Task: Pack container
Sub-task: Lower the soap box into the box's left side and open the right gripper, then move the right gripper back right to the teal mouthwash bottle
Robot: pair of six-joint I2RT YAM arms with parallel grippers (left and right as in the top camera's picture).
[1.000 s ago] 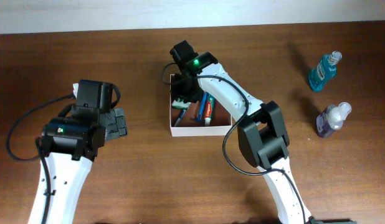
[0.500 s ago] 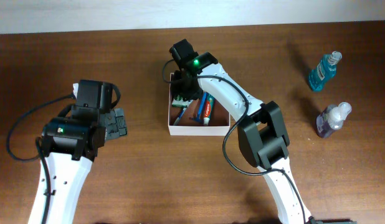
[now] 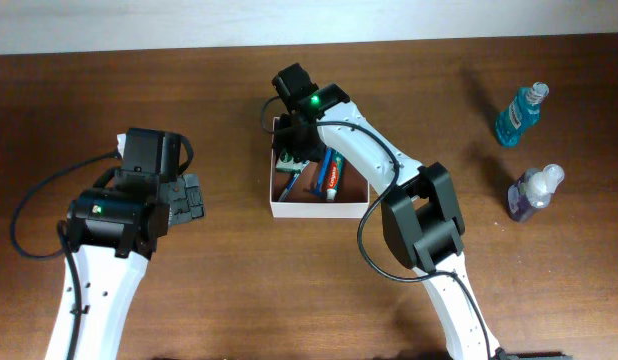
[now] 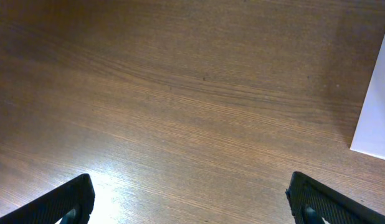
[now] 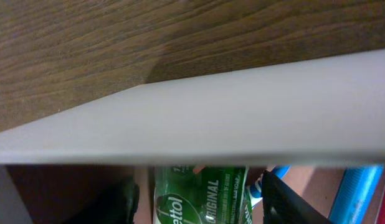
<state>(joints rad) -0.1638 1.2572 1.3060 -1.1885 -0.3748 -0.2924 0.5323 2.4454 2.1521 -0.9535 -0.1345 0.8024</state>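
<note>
Right gripper (image 3: 294,152) sits low in the far-left corner of the container (image 3: 319,209), close against its white wall (image 5: 242,118).

Right wrist view: fingers (image 5: 118,202) spread, green packet (image 5: 202,199) lying between them on the reddish-brown floor. A sliver of gap shows on one side, so the packet reads as released, not pinched. Its long axis runs along the fingers, away from the wall.

Also inside: a toothpaste tube (image 3: 331,175), beside the packet.

Container stands mid-bench. A blue bottle (image 3: 519,112) and a purple bottle (image 3: 534,190) stand on the bench (image 3: 229,280), well apart to the container's right, on the right arm's side.

Left gripper (image 4: 192,205): fingers wide apart, nothing between them, hovering over bare bench with the container's corner just at the view's edge.

Judgement: the bottles look like the next items, and the right arm is far nearer. It must rise clear of the wall before swinging right.
</note>
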